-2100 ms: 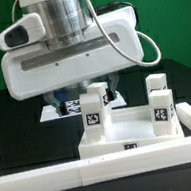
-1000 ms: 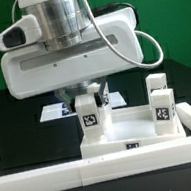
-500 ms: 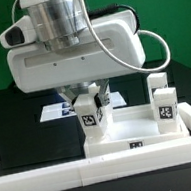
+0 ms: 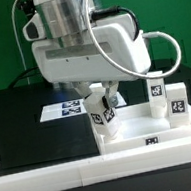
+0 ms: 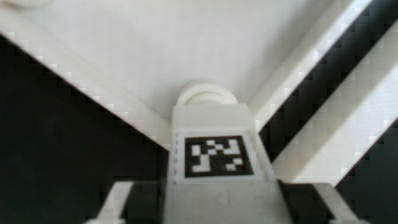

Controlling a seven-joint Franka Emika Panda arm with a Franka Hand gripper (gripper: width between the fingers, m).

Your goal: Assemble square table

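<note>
On the exterior view's left: black worktop, a white rail along the front edge, and the marker board lying flat behind. Centre: tool under the bulky white wrist housing, pinching a tilted tagged leg, lower end touching or just above the square top near its left corner. Further right: two more legs standing upright on the top, side by side, well apart from the held one. Green wall behind.

Only in the wrist view: held leg seen side-on with its tag facing the camera, rounded tip pointing at a white corner of the top, grey fingers flanking both sides, black worktop either side.
</note>
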